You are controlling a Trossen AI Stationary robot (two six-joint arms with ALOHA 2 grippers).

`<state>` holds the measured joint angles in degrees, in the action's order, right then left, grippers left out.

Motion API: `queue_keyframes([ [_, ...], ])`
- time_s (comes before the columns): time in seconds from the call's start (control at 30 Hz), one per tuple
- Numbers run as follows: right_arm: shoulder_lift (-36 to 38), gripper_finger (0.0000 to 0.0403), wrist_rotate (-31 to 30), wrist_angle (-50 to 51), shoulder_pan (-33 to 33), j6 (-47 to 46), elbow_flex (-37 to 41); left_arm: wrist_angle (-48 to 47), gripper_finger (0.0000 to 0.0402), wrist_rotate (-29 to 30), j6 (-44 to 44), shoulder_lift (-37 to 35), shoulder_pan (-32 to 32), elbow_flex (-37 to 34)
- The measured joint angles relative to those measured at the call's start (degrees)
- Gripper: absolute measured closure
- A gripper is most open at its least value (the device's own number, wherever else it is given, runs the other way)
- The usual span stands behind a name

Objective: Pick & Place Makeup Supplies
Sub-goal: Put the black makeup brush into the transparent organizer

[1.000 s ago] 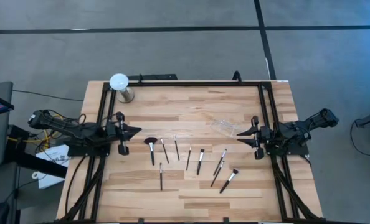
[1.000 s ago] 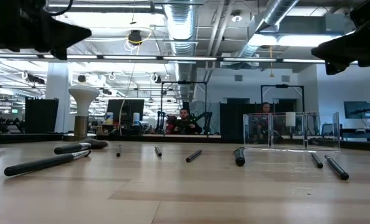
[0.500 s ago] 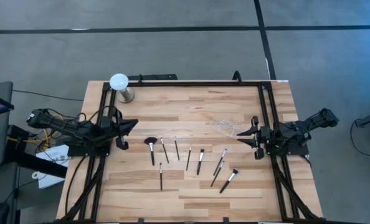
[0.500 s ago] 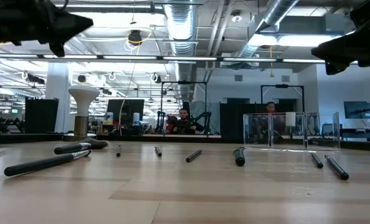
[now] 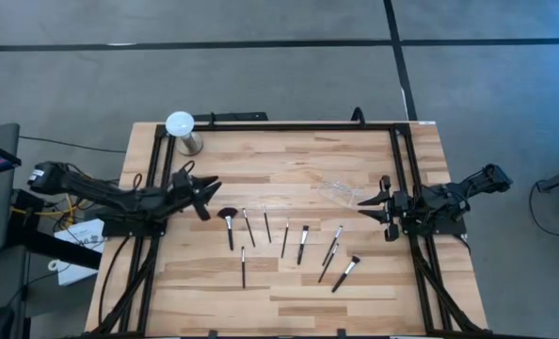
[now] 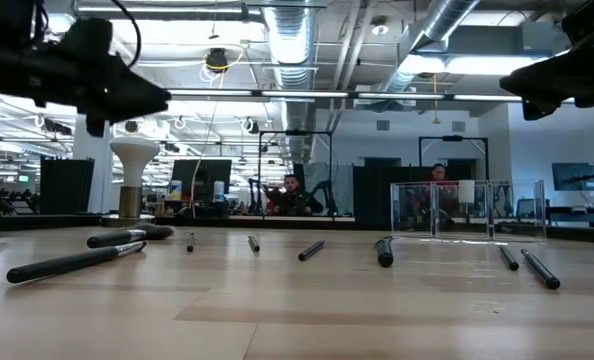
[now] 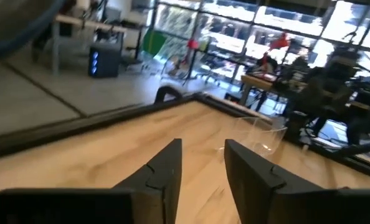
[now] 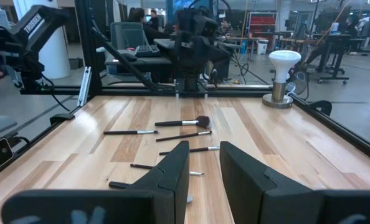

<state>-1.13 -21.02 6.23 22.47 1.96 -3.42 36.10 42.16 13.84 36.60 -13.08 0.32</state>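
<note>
A wood table (image 5: 289,155) is seen from above, with makeup brushes (image 5: 284,240) scattered between the two pincers, none held. Left pincer (image 5: 207,193) is raised over the table's left edge, fingers narrowly parted, empty; the fan brush (image 5: 228,222) lies just beyond its tips. Right pincer (image 5: 366,202) is parked at the right edge, narrowly parted, empty, a clear plastic box beside it.

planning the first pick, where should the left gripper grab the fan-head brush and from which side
Grip the fan-head brush on its thin dark handle, about mid-length, not the wide head. It lies flat on the table, head toward the far edge, so probably come straight down, fingers straddling the handle. The left gripper, open, is close by.
</note>
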Motion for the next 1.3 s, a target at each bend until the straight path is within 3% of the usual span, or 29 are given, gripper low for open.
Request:
queue_keyframes([
  [0.5,0.01,0.0321,0.00,0.01,-0.02,0.00,-0.01,-0.02,0.0284,0.28,9.21,9.88,4.36,0.00],
  [0.97,0.02,0.0321,-0.04,-0.20,-0.08,0.02,0.00,-0.04,0.0284,0.16,8.97,10.41,4.37,0.02],
  [1.13,0.02,0.0321,-0.11,-0.67,-0.08,0.01,0.07,-0.04,0.0284,-4.07,7.58,10.41,4.37,0.02],
  [1.3,0.04,0.0321,-0.14,-5.41,-0.09,-7.66,0.22,-0.04,0.0284,-5.83,7.58,10.41,4.35,0.02],
])
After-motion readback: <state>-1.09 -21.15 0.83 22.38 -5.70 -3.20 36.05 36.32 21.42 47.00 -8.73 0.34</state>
